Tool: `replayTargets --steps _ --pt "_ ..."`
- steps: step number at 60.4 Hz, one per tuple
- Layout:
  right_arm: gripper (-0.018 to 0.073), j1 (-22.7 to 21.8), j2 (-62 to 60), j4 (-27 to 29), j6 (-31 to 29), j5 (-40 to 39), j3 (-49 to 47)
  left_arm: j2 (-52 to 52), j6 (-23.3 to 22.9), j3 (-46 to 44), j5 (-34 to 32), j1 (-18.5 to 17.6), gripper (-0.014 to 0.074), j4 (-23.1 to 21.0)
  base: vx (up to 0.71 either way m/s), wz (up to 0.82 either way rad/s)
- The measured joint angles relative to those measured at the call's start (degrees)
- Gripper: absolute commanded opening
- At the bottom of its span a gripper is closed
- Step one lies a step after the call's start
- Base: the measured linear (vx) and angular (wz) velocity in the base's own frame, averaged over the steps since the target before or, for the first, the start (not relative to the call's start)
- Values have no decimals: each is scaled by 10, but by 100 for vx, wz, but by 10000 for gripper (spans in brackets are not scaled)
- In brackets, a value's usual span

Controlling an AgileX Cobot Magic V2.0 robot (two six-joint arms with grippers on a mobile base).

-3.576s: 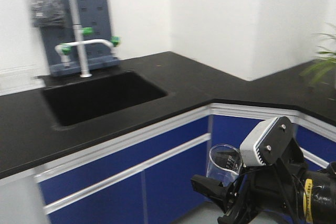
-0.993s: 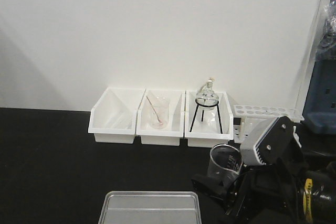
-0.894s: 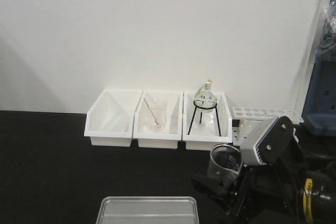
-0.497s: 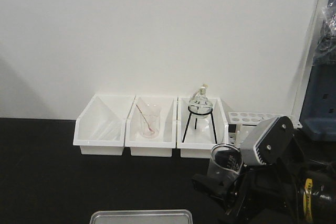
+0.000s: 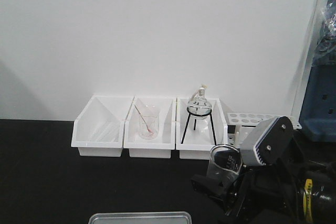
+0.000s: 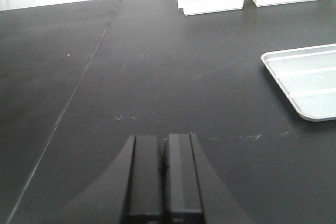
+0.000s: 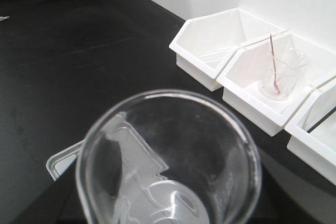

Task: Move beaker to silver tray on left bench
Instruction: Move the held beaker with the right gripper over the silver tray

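A small clear beaker (image 5: 223,163) is held upright in the air, with my right gripper (image 5: 218,184) shut on its lower part. It hangs above the black worktop of the left bench (image 5: 52,171), to the right of the silver tray (image 5: 139,217). In the right wrist view the beaker (image 7: 168,156) fills the lower frame and hides the fingers, and a corner of the tray (image 7: 60,161) shows to its left. My left gripper (image 6: 163,171) is shut and empty over the bare worktop (image 6: 157,66), with the tray (image 6: 310,80) to its right.
Three white bins (image 5: 100,132) stand along the back wall. The middle one holds a beaker with pink residue and a rod (image 5: 148,125), the right one a round flask on a tripod (image 5: 199,111). A white test-tube rack (image 5: 252,121) stands right of them.
The front view has swung from the sink corner to the bench with the bins. In the last second bins drifted left and the tray slid lower in frame. The beaker stays gripped.
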Motion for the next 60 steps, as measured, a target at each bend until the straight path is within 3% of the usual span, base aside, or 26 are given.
replayTargets --steps 14,31,50,60 --pt "-11 0 46 20 -28 -1 -14 0 0 0 0 0 1 0 0 0" --pt "-11 3 205 65 -59 -56 -100 0 0 0 0 0 1 0 0 0" --pt "-11 106 365 103 -129 19 -213 0 0 0 0 0 1 0 0 0" --pt "-11 121 433 149 -137 23 -250 0 0 0 0 0 1 0 0 0"
